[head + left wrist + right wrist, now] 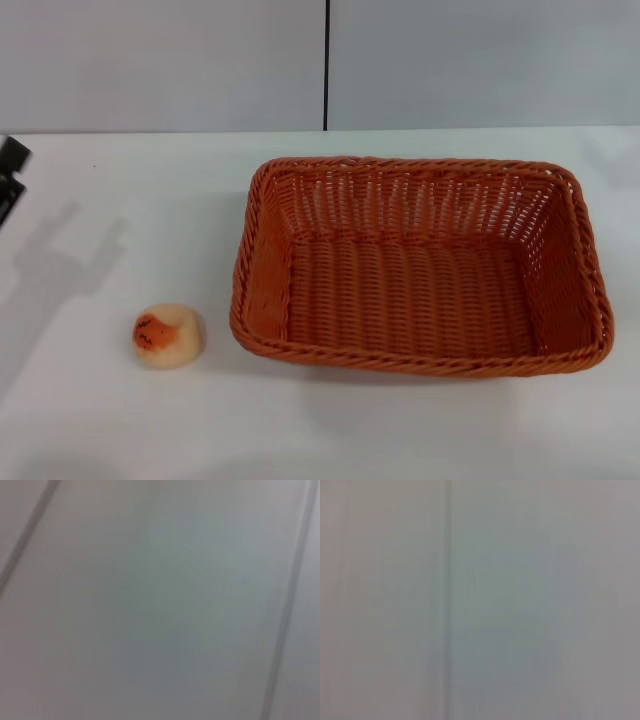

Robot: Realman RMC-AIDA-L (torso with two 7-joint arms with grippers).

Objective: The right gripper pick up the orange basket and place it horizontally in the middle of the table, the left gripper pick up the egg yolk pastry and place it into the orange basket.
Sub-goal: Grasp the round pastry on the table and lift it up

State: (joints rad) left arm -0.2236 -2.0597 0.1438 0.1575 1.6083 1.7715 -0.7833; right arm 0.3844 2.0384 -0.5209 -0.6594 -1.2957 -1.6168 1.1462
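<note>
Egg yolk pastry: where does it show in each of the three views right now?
Head view: the egg yolk pastry lies on the white table, lower left, apart from the orange basket on the basket's left.
Left wrist view: not in it, only a plain grey surface.
Right wrist view: not in it, the same plain grey.
Shared landmark: none that I can match; possibly the grey wall.

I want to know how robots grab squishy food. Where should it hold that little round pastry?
Probably around its rounded sides, coming straight down from above. The egg yolk pastry sits alone on the table, apart from the orange basket, so both flanks are free. It looks soft, so a gentle squeeze suits it.
</note>
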